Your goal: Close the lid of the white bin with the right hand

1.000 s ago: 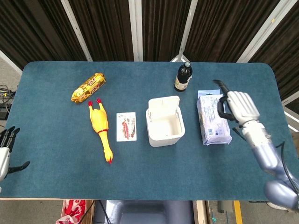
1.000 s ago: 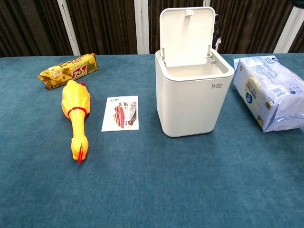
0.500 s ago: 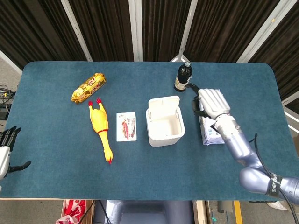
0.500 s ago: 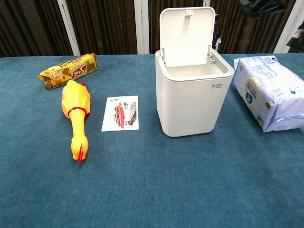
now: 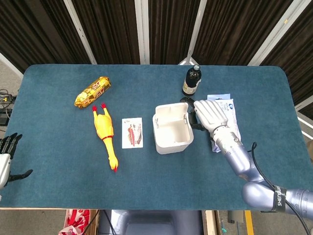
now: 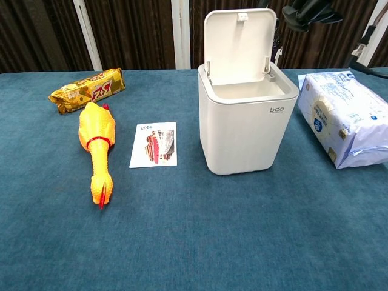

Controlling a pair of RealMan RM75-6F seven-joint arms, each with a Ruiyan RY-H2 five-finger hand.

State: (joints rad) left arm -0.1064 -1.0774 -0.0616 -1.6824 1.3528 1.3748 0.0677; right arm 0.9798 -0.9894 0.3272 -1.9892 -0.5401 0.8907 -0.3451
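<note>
White all over on the bin (image 6: 247, 124), lid (image 6: 237, 45) included, with small grey lettering on the front. Deep teal-blue across the table (image 5: 58, 161). Bright yellow on the rubber chicken (image 5: 105, 133) at 9 o'clock of the bin, red at feet and beak. Gold and brown on the snack packet (image 5: 92, 91), with red and white print. White with a red-brown picture on the card (image 5: 132, 132). Dark, near black, on the bottle (image 5: 191, 81) at 1 o'clock. Pale blue and white on the tissue pack (image 6: 347, 115). Silver-grey with black underside on the right hand (image 5: 209, 114); silver-white with black fingers on the left hand (image 5: 7, 155).
</note>
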